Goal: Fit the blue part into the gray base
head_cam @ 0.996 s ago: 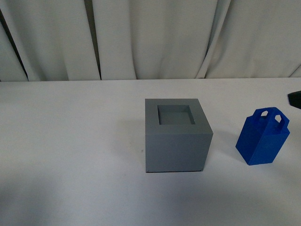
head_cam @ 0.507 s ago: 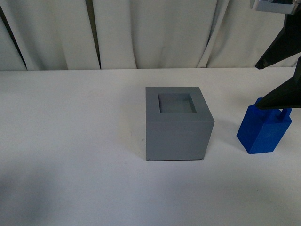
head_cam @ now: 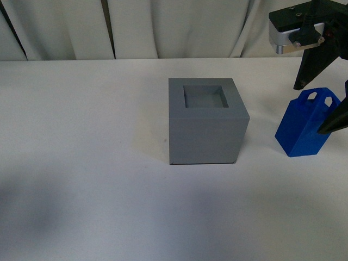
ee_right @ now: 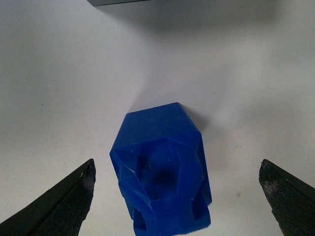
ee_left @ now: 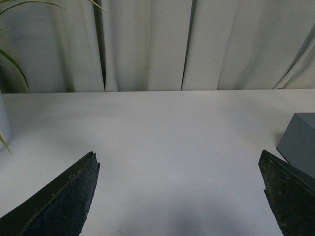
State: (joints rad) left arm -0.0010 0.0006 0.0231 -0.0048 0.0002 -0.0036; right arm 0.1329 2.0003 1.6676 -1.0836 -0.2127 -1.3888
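The gray base [head_cam: 206, 122] stands at the middle of the white table, its square recess facing up and empty. The blue part [head_cam: 305, 124] stands upright to its right, handle on top. My right gripper [head_cam: 321, 106] hangs open right above the blue part, its fingers [head_cam: 308, 65] spread on either side of the handle without touching. In the right wrist view the blue part [ee_right: 162, 172] sits between the wide-open fingertips [ee_right: 74, 194]. My left gripper [ee_left: 179, 169] is open and empty over bare table; a corner of the gray base [ee_left: 300, 142] shows beside one finger.
White curtains [head_cam: 174, 27] hang behind the table's far edge. A plant's leaves and a pale pot [ee_left: 4, 123] show at the edge of the left wrist view. The table [head_cam: 81, 136] is white and bare to the left of the base.
My right arm came in from the upper right and lowered over the blue part; its fingers now straddle the handle. The camera view has shifted a little. The blocks stay in place.
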